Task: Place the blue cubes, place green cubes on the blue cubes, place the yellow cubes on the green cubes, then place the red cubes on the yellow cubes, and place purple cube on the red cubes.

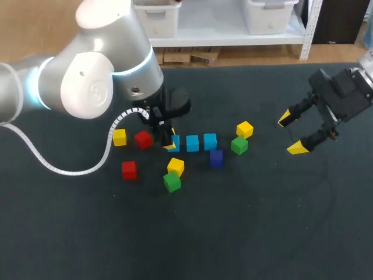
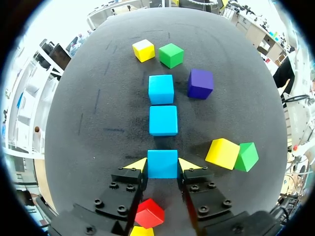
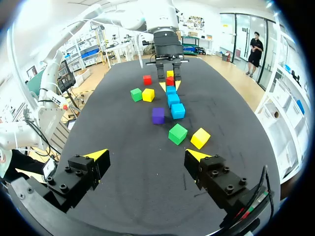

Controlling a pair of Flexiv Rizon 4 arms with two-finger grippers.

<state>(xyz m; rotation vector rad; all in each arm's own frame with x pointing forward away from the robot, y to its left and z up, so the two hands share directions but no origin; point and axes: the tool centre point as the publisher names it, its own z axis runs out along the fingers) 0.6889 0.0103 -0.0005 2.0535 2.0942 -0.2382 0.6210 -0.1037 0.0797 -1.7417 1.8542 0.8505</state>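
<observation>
Your left gripper (image 2: 163, 165) clasps the third blue cube (image 1: 176, 143) on the bench (image 1: 262, 221), at the row's 9 o'clock end. Square it with the other blue cubes (image 1: 192, 143), release gently and lift straight. Your right gripper (image 1: 293, 133) hangs open at 3 o'clock.

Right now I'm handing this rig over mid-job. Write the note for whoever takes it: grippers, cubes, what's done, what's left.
Left gripper: jaws shut on the third blue cube, which is in line with the other two blue cubes.
Right gripper: open, empty, off to the right, clear of all cubes.
Loose on the table: two green cubes, three yellow cubes, two red cubes, one purple cube.
Done: blue row of three in place.
Left: release the blue cube, then stack green, yellow, red and purple. Nothing is stacked yet.
</observation>
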